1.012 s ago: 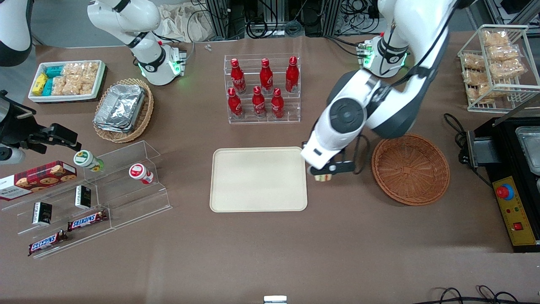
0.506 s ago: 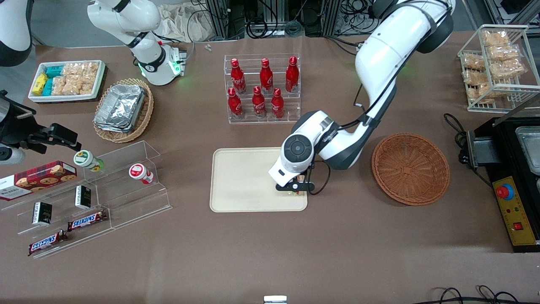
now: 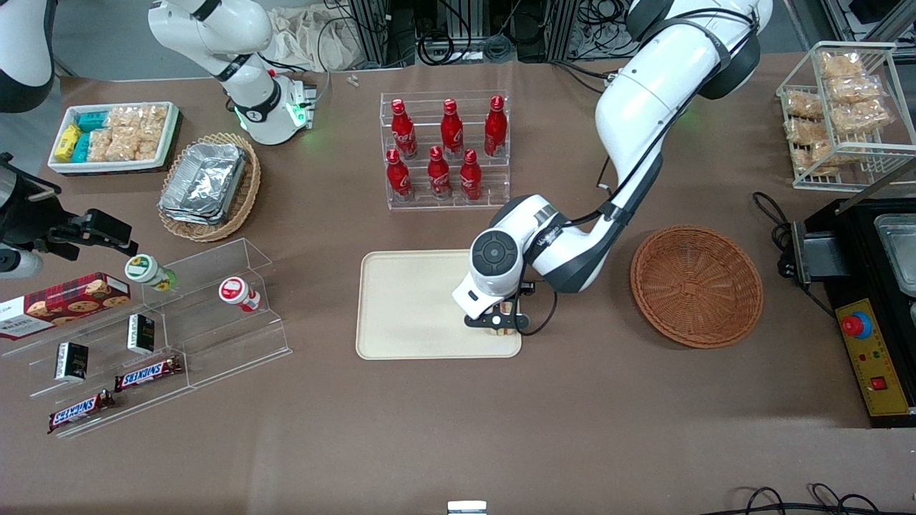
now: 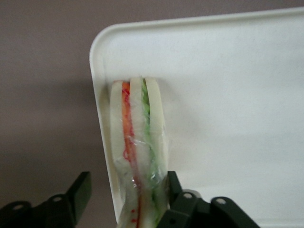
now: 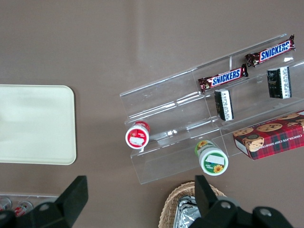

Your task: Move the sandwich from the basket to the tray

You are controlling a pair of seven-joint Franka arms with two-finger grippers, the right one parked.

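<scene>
From high in front we look down on the whole table. Our left wrist camera faces down, close over the tray (image 4: 228, 95) corner and the gripper (image 4: 128, 199). The right wrist one looks down from higher. All three views share the tray (image 3: 415, 300) (image 5: 33, 123).

The sandwich (image 4: 139, 156), a clear-wrapped wedge of white bread with orange-red and green layers, stands on edge in the tray's (image 3: 408, 300) lower right corner. The round reddish-brown wicker basket (image 3: 696, 286), frame right, sits apart.
</scene>
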